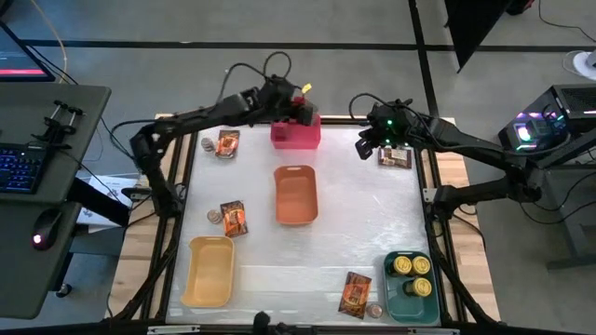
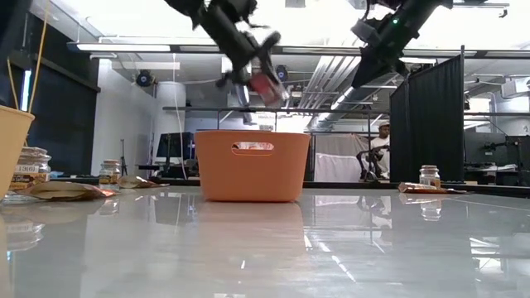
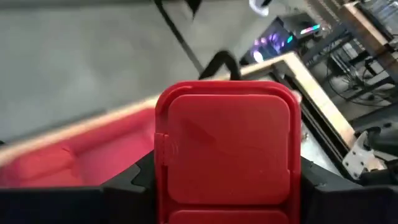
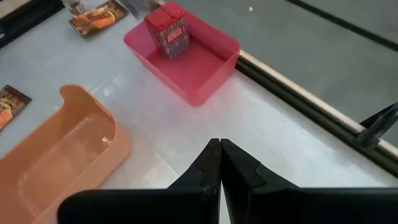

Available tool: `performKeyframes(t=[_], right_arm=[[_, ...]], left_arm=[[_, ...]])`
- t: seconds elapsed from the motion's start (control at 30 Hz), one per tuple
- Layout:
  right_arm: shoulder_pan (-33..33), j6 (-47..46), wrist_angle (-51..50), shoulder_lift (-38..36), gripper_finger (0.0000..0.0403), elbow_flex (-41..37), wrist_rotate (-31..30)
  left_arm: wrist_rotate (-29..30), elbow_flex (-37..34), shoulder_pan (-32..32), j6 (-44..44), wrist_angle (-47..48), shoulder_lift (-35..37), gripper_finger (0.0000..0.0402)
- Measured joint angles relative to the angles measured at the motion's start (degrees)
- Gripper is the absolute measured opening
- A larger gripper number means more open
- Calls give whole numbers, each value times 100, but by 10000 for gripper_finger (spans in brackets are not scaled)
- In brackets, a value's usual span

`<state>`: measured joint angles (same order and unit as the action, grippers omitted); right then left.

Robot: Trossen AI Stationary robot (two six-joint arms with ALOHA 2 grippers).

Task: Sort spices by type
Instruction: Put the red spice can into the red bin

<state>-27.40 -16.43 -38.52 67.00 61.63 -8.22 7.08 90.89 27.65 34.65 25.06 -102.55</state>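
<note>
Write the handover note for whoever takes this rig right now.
Left gripper: jaws shut on a red box, over the pink bin.
Right gripper: jaws shut, empty, above the table's far right.
Done: three yellow-topped tins in the green bin; one red box already in the pink bin.
Left: printed packets and small jars lie loose; the orange bin and yellow bin look empty.

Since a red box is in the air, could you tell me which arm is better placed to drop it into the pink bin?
Left: the left gripper holds the red box above the pink bin. The right gripper is shut and empty, off to the side.
</note>
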Motion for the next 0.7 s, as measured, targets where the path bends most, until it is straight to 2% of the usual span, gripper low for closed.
performKeyframes(t=[0.13,0.37,0.53,0.7], right_arm=[[0,-4,-14,191,0,0,51],[4,-14,22,308,0,0,124],[4,-111,39,304,0,0,241],[4,-159,48,304,0,0,273]], left_arm=[[-186,-22,175,291,176,-479,182],[400,-20,403,154,231,-870,182],[367,-11,529,113,266,-1126,184],[205,-14,527,258,243,-1223,245]])
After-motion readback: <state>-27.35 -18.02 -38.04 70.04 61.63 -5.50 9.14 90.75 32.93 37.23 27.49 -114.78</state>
